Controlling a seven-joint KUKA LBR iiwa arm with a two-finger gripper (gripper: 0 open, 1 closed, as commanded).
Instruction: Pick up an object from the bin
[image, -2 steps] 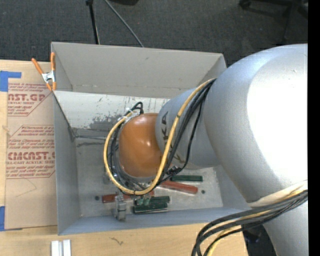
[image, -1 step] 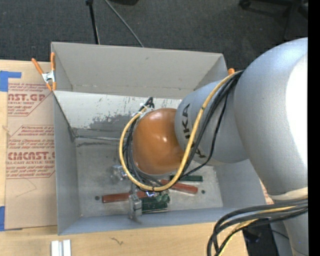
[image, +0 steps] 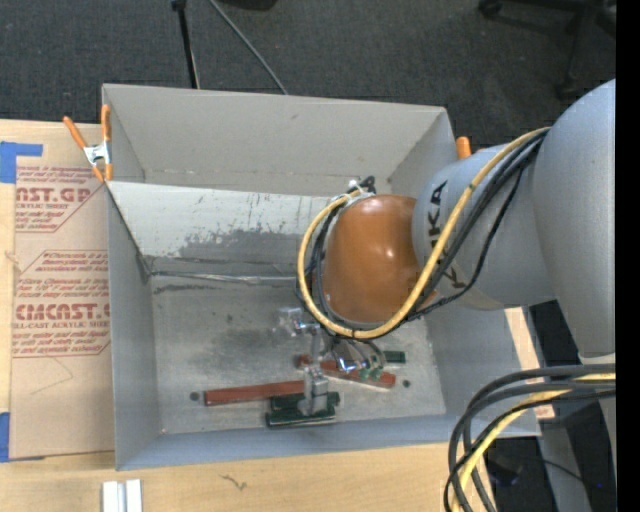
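My gripper (image: 317, 380) reaches down below the arm's orange cover, near the front of the bin and right of its middle. Its tip stands directly over a small dark green flat thing (image: 296, 410) lying by the front wall. Whether it touches that thing I cannot tell. A long reddish-brown stick-like thing (image: 250, 396) lies flat on the floor, running left from the gripper. Just right of the gripper lies a small red, white and green thing (image: 372, 372), partly hidden under the arm.
The arm comes in from the right and covers part of the bin's right half. The bin's steep front wall rises close in front of the dark green thing. Bare scuffed floor stretches to the left and towards the back.
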